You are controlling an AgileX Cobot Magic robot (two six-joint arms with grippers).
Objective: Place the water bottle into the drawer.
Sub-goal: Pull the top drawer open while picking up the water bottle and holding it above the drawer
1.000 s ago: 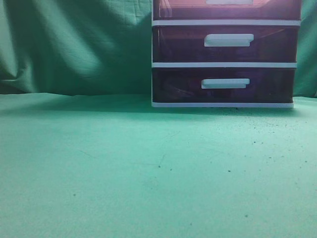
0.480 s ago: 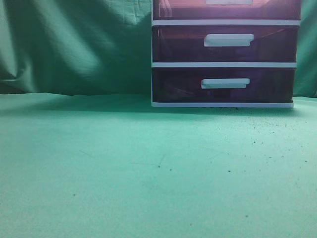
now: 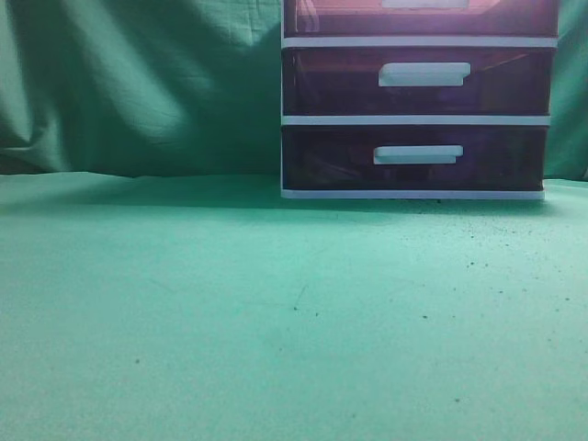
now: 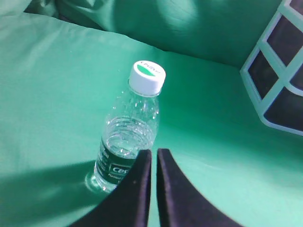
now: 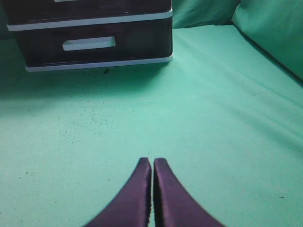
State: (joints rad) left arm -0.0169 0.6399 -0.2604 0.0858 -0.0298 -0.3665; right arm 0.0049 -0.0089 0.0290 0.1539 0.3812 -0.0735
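The green-draped desk (image 3: 230,312) is filling the exterior view, with the white-framed drawer unit (image 3: 418,101) sitting at the back right; the reddish-brown drawer (image 3: 423,16) is showing only as a strip along the top edge, closed as far as can be told, above the two darker purple drawers (image 3: 418,119). Neither arm nor bottle is showing there. The left wrist view is supplying what is missing: the water bottle (image 4: 128,137) is standing upright on the cloth, white cap up, long axis vertical, just ahead and slightly left of the left end effector (image 4: 154,158), whose fingers are pressed together and gripping nothing (they would need to part first). The left arm is looking nearer the bottle. The right end effector (image 5: 152,165) is likewise together and empty, facing the unit's lowest drawer across bare cloth, well apart from it.
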